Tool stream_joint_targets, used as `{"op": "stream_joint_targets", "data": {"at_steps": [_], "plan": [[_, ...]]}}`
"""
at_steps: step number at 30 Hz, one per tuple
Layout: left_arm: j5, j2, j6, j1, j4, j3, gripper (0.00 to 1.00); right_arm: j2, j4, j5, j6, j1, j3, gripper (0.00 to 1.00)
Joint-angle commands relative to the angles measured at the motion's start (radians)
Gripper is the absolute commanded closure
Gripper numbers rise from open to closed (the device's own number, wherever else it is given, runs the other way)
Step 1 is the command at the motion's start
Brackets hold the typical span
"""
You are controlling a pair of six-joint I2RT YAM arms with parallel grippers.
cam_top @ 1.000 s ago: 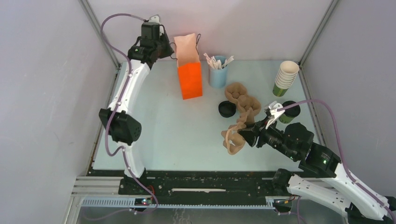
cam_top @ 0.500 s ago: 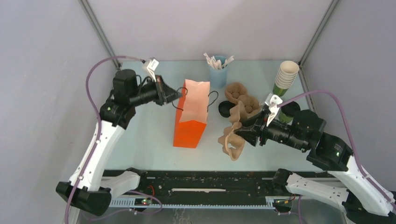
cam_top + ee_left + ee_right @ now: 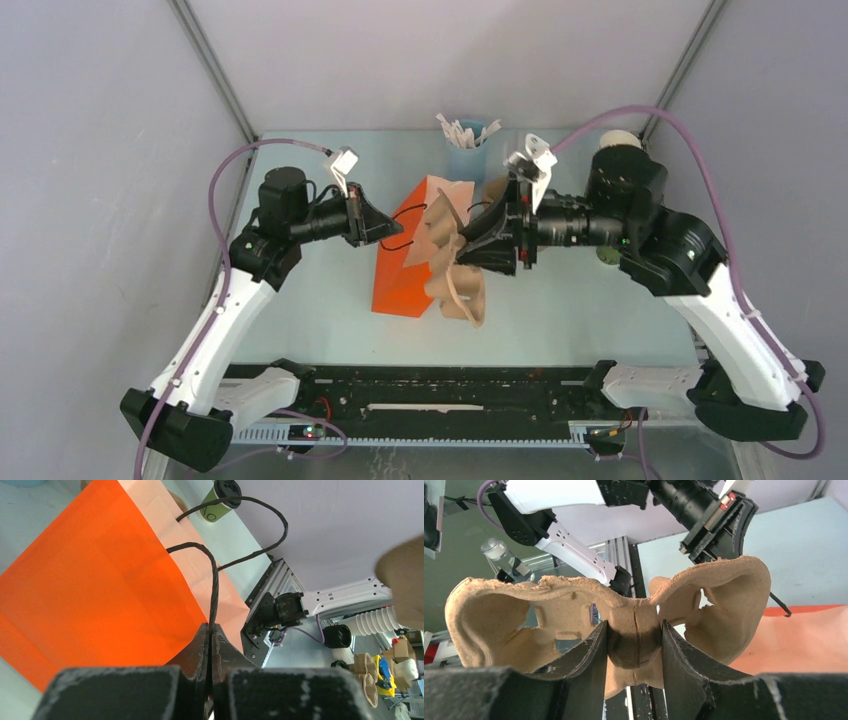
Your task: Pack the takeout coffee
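The takeout coffee (image 3: 222, 499), a green cup with a black lid, stands on the table beyond the orange paper bag (image 3: 100, 590); in the top view the right arm mostly hides it. My left gripper (image 3: 209, 630) is shut on the bag's black cord handle (image 3: 213, 580) and holds the bag (image 3: 398, 285) tilted. My right gripper (image 3: 634, 647) is shut on the centre ridge of the brown pulp cup carrier (image 3: 634, 625). The carrier (image 3: 455, 270) hangs on edge in the air right at the bag's open mouth. My left gripper (image 3: 385, 228) sits just left of it.
A blue cup of wooden sticks (image 3: 465, 135) stands at the back centre. The top of a stack of lidless cups (image 3: 620, 140) shows behind the right arm. Grey walls close in left, back and right. Bare table lies left of the bag.
The left arm has dragged the bag by its handle from the back toward the table's middle and tilted it. The right arm has lifted the carrier off the table and swung it left to the bag's mouth.
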Motion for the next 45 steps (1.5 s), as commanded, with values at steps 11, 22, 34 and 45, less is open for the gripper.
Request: {"op": "stream_joint_targets", "data": {"at_steps": [11,22,34,45], "plan": [[0.118,-0.068,-0.134,-0.009,0.159,0.012,1.0,0.193,0.032,-0.559,-0.014,-0.357,0.018,0.59],[0.198,-0.015,-0.178,-0.069,0.239,0.083,1.0,0.084,-0.054,-0.401,-0.047,-0.341,-0.119,0.61],[0.166,0.01,-0.203,-0.107,0.258,0.081,1.0,0.057,-0.156,-0.437,-0.098,-0.336,-0.192,0.64],[0.159,0.029,-0.205,-0.127,0.26,0.072,1.0,0.053,-0.157,-0.208,-0.039,-0.326,-0.244,0.63]]}}
